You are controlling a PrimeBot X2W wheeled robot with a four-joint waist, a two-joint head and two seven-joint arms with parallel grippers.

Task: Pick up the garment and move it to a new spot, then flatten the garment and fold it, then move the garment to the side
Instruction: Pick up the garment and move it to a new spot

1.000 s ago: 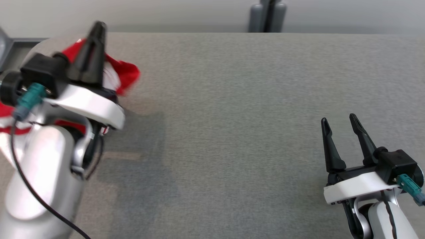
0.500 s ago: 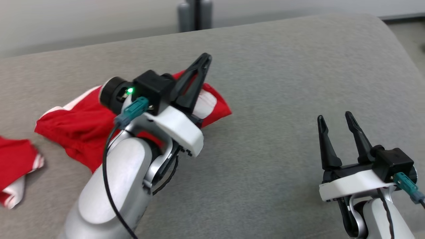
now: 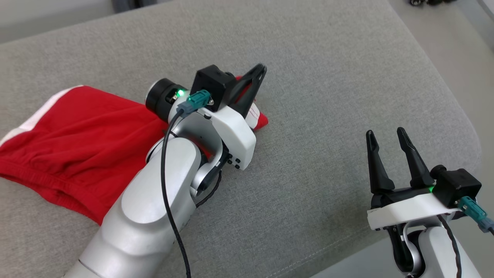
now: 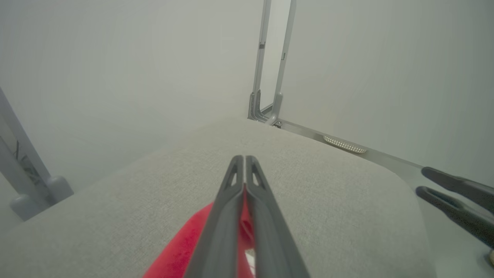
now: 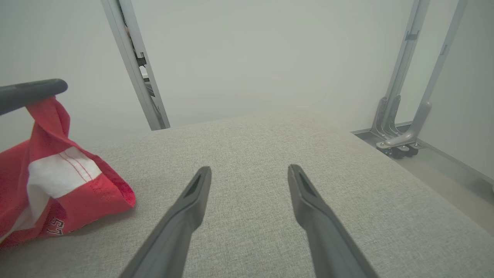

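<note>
**Left claw clamped on garment edge, right claw open and empty**

The left claw (image 3: 261, 70) is closed tight on an edge of the red-and-white garment (image 3: 77, 131). Red cloth shows pinched between its two fingers in the left wrist view. From the right wrist view, the fabric hangs down from that closed claw and bunches on the grey bench (image 3: 328, 77) just beneath it. The rest of the garment lies spread on the bench behind the left claw and out to its left, partly under the forearm. The right claw (image 3: 386, 132) stands well apart to the left claw's right, fingers spread wide with nothing between them, above bare bench near the front edge.
</note>
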